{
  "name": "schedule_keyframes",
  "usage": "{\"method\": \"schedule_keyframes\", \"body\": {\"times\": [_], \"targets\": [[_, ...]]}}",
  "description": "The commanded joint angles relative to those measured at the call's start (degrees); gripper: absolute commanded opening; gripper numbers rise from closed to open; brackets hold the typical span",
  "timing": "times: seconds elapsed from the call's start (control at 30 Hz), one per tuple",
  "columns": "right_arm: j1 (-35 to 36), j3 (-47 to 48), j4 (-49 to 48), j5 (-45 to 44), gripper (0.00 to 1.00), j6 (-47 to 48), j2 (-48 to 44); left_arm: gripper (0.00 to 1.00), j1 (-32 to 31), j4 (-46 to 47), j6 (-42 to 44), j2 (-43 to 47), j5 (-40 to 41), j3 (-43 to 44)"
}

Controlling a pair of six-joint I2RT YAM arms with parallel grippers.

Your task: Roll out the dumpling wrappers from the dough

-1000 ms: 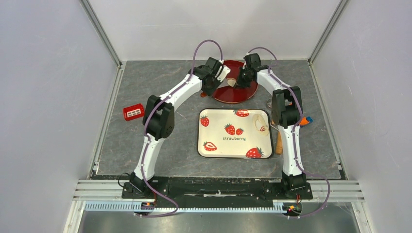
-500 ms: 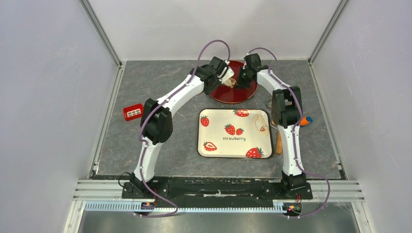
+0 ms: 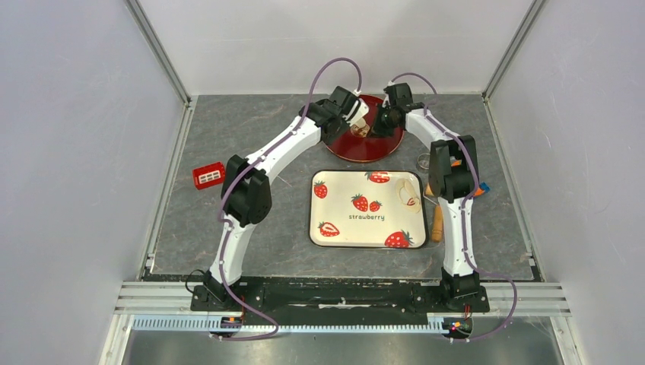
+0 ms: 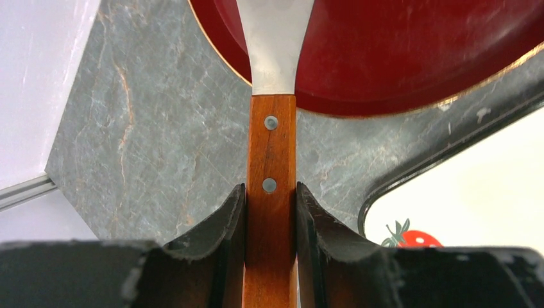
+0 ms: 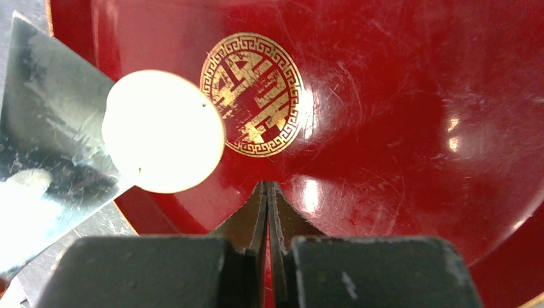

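My left gripper (image 4: 271, 192) is shut on the brown wooden handle of a metal spatula (image 4: 272, 147); its steel blade (image 5: 51, 122) reaches over the rim of the red plate (image 3: 380, 144). A pale cream round dumpling wrapper (image 5: 163, 131) lies on the blade's tip, hanging over the plate beside its gold emblem (image 5: 253, 93). My right gripper (image 5: 267, 187) is shut and empty, just above the plate, right of the wrapper. In the top view both grippers meet over the plate; left (image 3: 351, 115), right (image 3: 384, 118).
A white strawberry tray (image 3: 327, 209) with dough scraps lies in the middle. A wooden rolling pin (image 3: 436, 220) and a metal ring cutter (image 3: 422, 161) lie right of it. A red box (image 3: 208, 176) sits at the left.
The left arm has raised and tilted the spatula with the wrapper, over the plate. The right gripper has stayed nearly still over the plate.
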State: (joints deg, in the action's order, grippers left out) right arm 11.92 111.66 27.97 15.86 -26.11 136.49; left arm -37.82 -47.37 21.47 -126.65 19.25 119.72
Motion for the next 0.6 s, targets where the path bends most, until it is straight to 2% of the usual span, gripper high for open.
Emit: {"method": "schedule_keyframes", "body": {"times": [0.0,0.17,0.4,0.57], "targets": [[-0.76,-1.25,-4.07,-0.65,0.00,1.05,-6.91,0.02,0.12,4.79,-4.60,-1.14,0.09,4.95],[-0.85,-2.14,-7.48,-0.64,0.00,0.26,-8.73,0.02,0.27,4.84,-6.35,-4.22,-0.19,7.39],[-0.73,0.91,-10.63,3.89,0.00,-4.17,-4.15,0.02,0.38,4.92,-8.23,-7.99,0.24,8.01],[0.11,1.61,-13.15,3.68,0.00,-6.12,-1.66,0.02,0.37,4.41,-8.92,-9.23,-0.83,7.37]]}}
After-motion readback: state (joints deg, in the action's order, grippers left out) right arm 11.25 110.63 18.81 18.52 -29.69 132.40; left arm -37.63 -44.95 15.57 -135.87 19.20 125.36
